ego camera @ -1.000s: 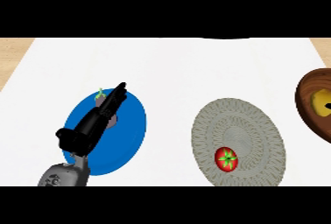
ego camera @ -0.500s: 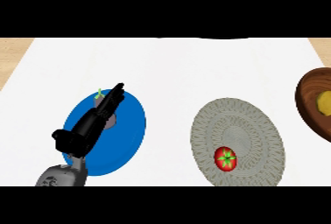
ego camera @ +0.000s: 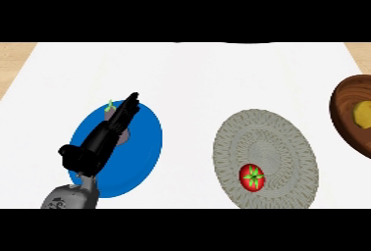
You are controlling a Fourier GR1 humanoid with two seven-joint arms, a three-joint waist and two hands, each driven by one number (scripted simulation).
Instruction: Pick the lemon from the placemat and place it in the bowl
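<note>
A yellow lemon lies inside the dark brown bowl at the right edge, partly cut off by the view. The round grey woven placemat is right of centre and carries a red tomato with a green stalk near its front. My left hand stretches over the blue plate at the left, fingers straight and pointing away, open, holding nothing. Under it lies a small greyish item with a green stalk, mostly hidden. The right hand does not show.
The white counter top spreads behind and between the plate and the placemat. A wooden strip borders it at the far left.
</note>
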